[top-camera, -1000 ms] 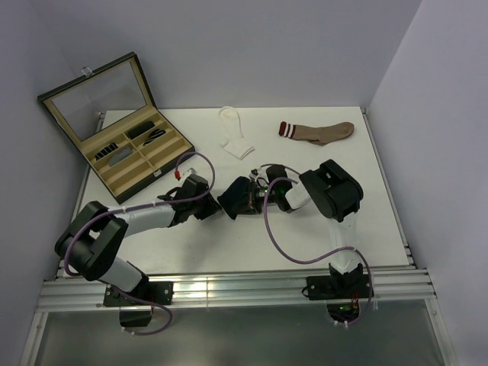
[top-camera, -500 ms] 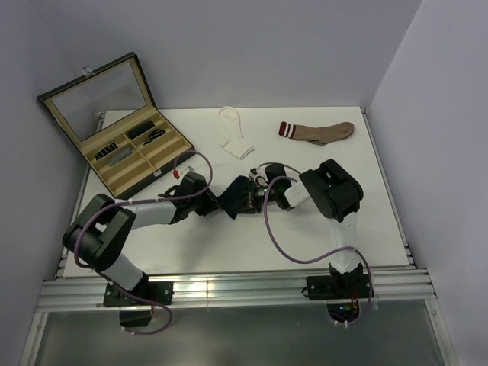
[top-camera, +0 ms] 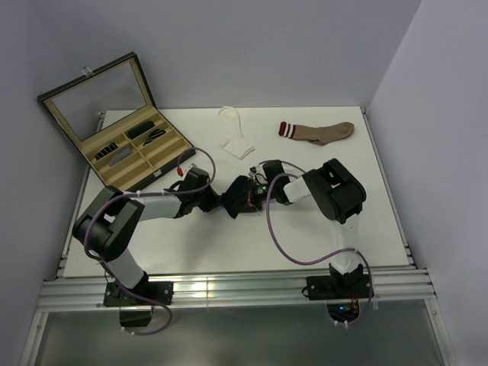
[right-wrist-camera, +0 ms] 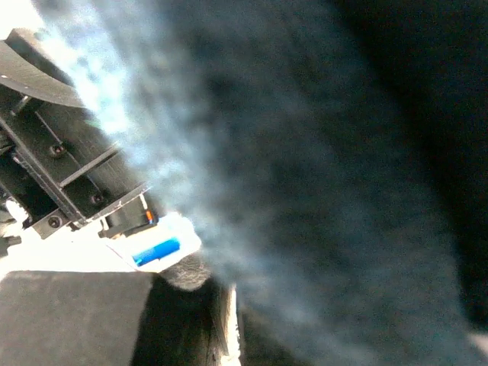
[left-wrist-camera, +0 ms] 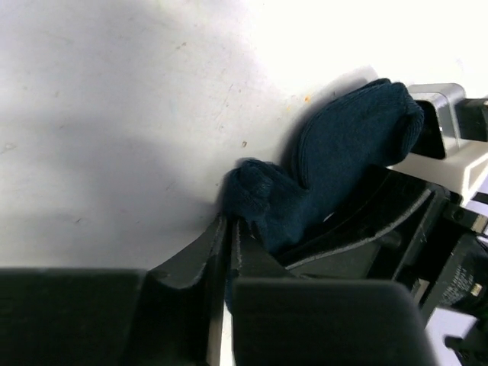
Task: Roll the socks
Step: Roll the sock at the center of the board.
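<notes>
Near the middle of the white table (top-camera: 343, 221): 1 navy sock (top-camera: 239, 197), bunched into a dark lump between the 2 gripper heads, which meet there nose to nose.

From the left, the left gripper (top-camera: 225, 201), low over the tabletop. In the left wrist view, closed down to a thin slit, with a small knot of the sock's fabric caught at the very tips. Beyond that knot, the rest of the sock rising in a thick fold and draped up against the other gripper's fingers.

From the right, the right gripper (top-camera: 254, 195), pressed fully together. In the right wrist view, only a hairline seam between the pads, and blurred navy knit filling nearly the whole picture, hard against the fingers. Cannot tell whether any fabric sits inside that seam.

Farther back on the table, well apart from the grippers: 1 white sock (top-camera: 235, 141), lying flat. To its right, near the far edge, 1 brown sock (top-camera: 324, 133) with a dark red, white-striped cuff, also flat.

At the far left corner, an open display case (top-camera: 133, 171) with glass lid raised, beige compartments inside, dark items in a few of them.
</notes>
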